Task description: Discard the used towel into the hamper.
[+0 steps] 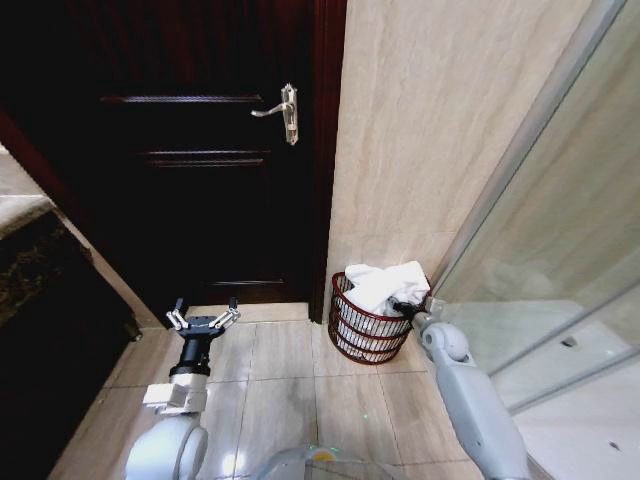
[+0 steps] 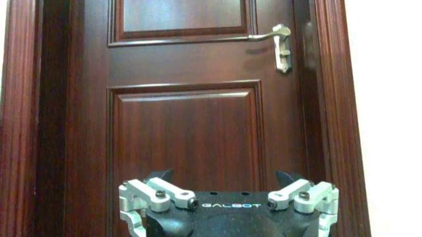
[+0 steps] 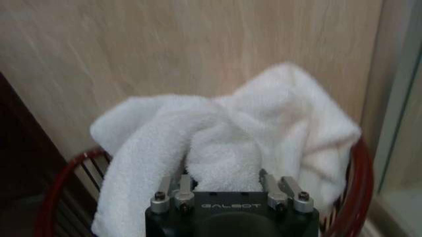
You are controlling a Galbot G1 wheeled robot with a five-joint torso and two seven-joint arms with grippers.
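At floor level by the tiled wall, about 5 o'clock from the door handle in the head view, stands the hamper. White towel is heaped across its mouth, folds rising above the rim and one flap draped over the edge. Right gripper sits at the basket's 3 o'clock rim, buried in the cloth; the right wrist view shows towel bunched between its fingers, but it is opening to release the fabric. Left gripper is parked at 9 o'clock from the basket, jaws spread, facing the door.

Judgement: release step. Best done by lowering over the basket's centre, opening fully, then lifting straight up so the pile does not snag. Risk: the overhanging flap slides out or the light basket tips.
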